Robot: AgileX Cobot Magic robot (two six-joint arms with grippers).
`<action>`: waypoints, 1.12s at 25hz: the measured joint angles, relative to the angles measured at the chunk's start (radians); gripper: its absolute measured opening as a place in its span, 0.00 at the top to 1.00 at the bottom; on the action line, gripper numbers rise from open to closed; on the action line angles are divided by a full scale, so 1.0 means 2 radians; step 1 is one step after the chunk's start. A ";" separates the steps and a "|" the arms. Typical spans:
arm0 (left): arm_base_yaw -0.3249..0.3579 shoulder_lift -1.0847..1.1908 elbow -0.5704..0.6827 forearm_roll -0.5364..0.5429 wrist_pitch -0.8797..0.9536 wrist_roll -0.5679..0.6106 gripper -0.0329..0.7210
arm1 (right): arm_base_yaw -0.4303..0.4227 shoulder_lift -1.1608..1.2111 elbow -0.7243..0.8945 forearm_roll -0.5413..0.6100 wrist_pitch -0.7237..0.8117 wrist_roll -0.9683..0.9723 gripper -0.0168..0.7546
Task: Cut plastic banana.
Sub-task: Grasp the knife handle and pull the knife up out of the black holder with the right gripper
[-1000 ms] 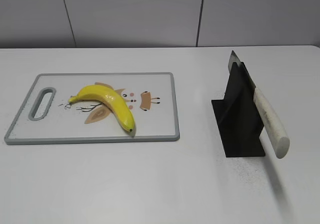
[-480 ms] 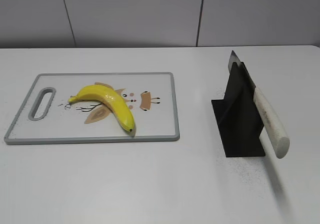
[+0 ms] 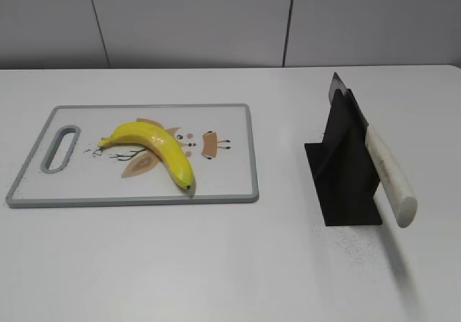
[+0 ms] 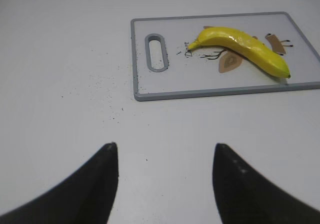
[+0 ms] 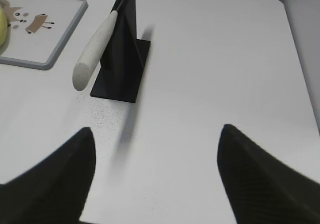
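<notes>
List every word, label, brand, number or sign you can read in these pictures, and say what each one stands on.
None: no readable text shows in any view.
The cutting board carries only a printed cartoon drawing in brown, partly hidden under the plastic banana; it has no letters.
The small dark marks by the banana's stem are too small to read as writing.
The knife and its black stand show no brand or label.

L end effector [image 4: 164,184] jaws wide apart, holding nothing. R end effector [image 5: 155,176] same, spread, unloaded.
</notes>
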 joint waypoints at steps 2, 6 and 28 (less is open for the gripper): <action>0.000 0.000 0.000 0.000 0.000 0.000 0.18 | 0.000 0.000 0.000 0.000 0.000 0.000 0.23; 0.000 0.000 0.000 -0.005 0.000 0.000 0.18 | 0.000 0.000 -0.001 -0.001 -0.001 0.000 0.23; 0.000 0.000 0.000 -0.009 0.000 0.000 0.19 | 0.000 0.434 -0.222 0.059 0.085 0.034 0.23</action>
